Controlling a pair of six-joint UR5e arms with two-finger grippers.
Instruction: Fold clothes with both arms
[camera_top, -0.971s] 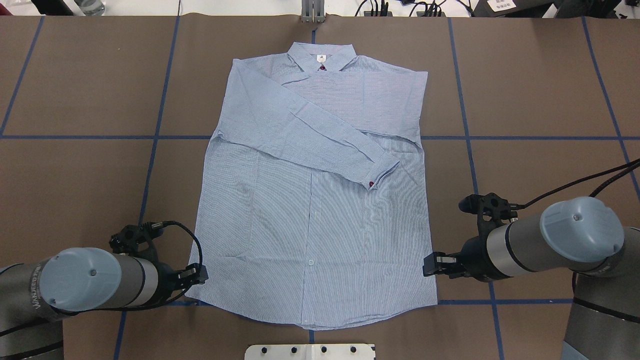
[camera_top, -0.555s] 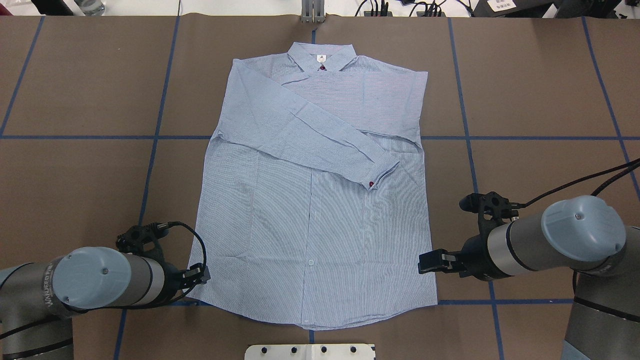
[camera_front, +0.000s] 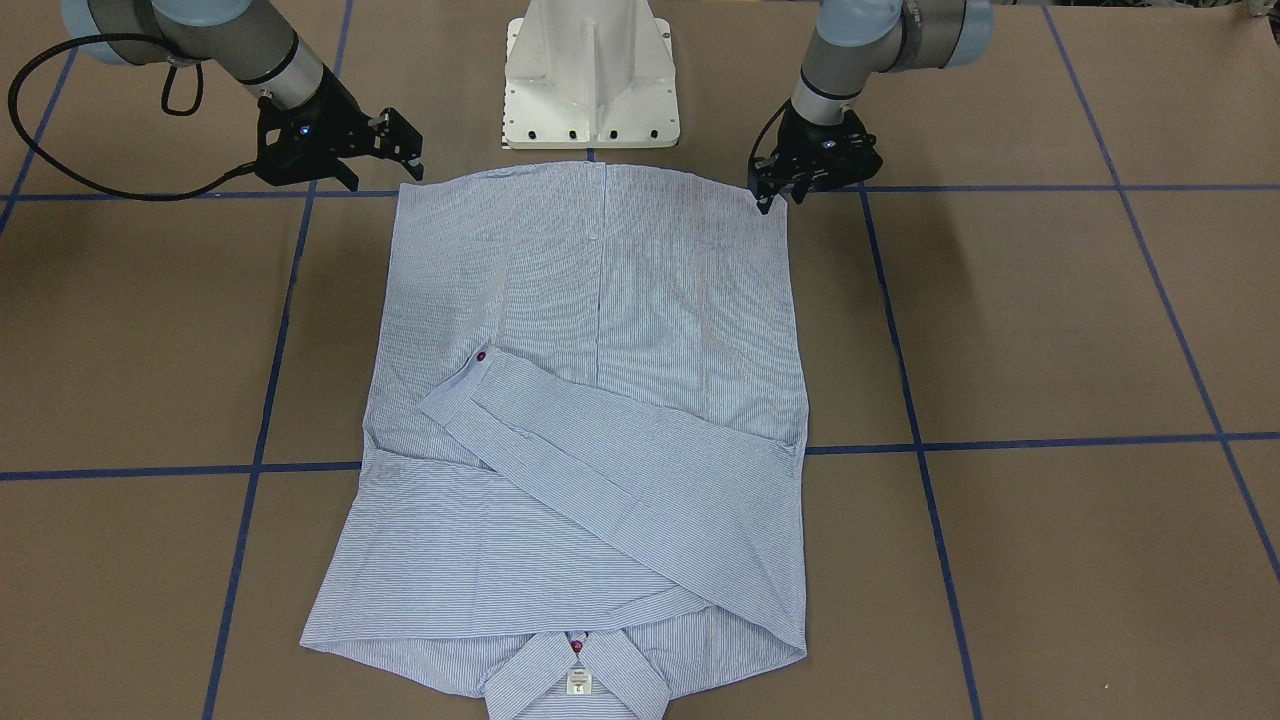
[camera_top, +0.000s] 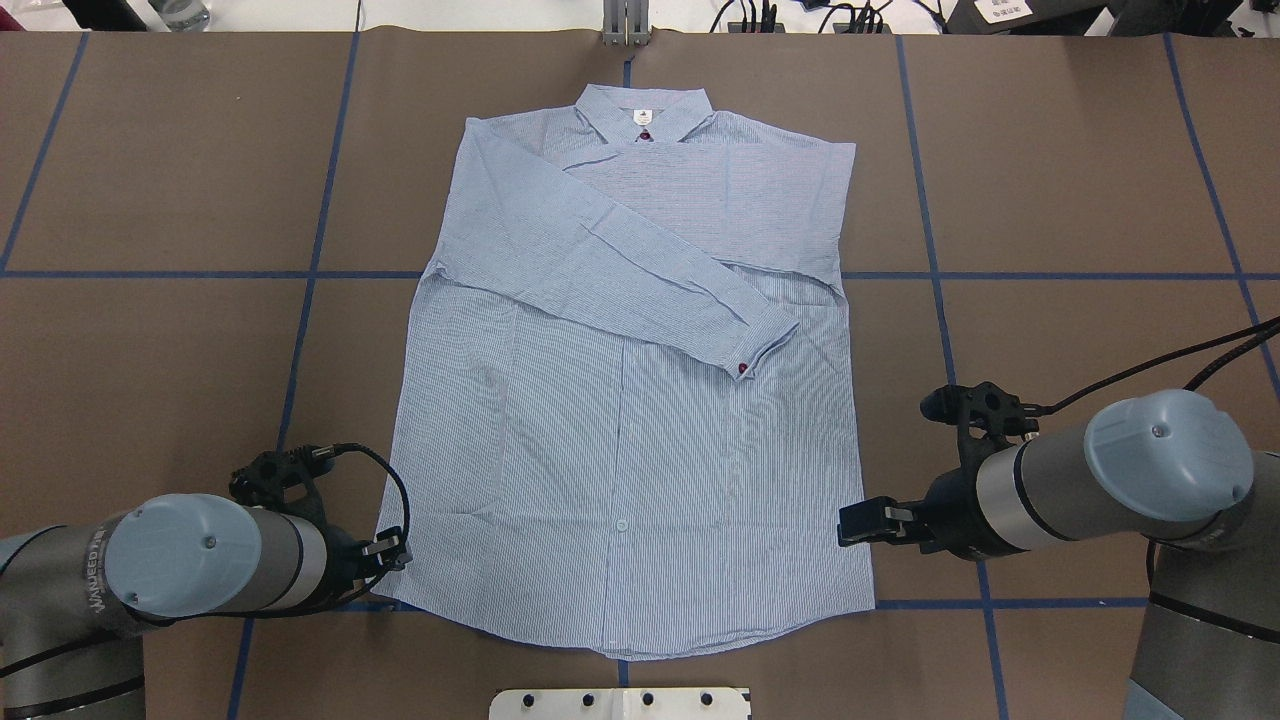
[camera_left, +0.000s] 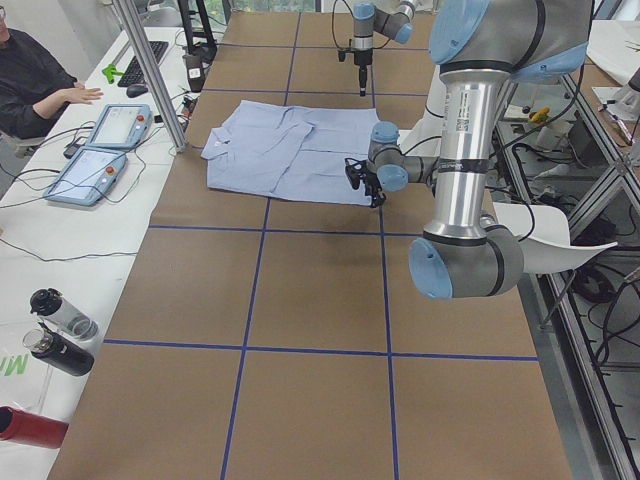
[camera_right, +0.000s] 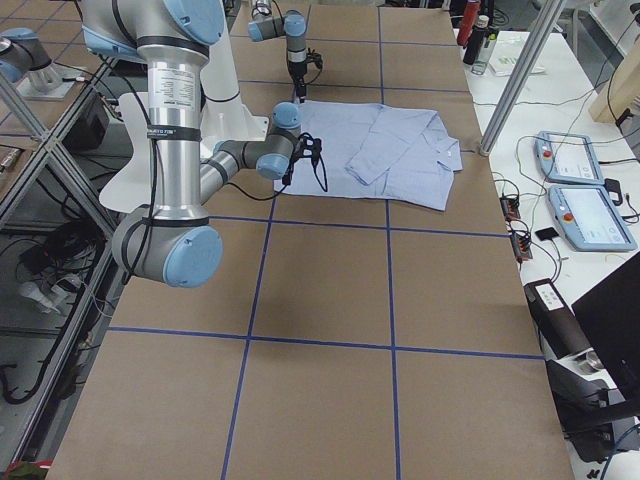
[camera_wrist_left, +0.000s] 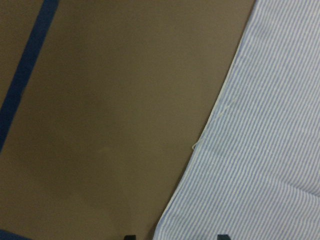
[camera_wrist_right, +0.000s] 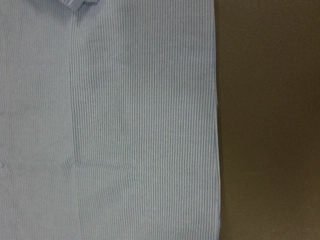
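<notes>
The shirt (camera_top: 620, 450) is lying flat on the table (camera_top: 150, 150), collar pointing away from the robot, one sleeve (camera_top: 620, 270) crossing the chest diagonally. The left gripper (camera_top: 392, 553) is sitting at the shirt's near left hem corner, jaws standing apart astride the fabric edge. The right gripper (camera_top: 850, 522) is sitting over the near right side edge; its jaws are wide open

Pinstriped shirt (camera_top: 620, 450) flat, sleeves folded inward; left gripper (camera_top: 398, 553), right gripper (camera_top: 848, 522) near hem corners
</notes>
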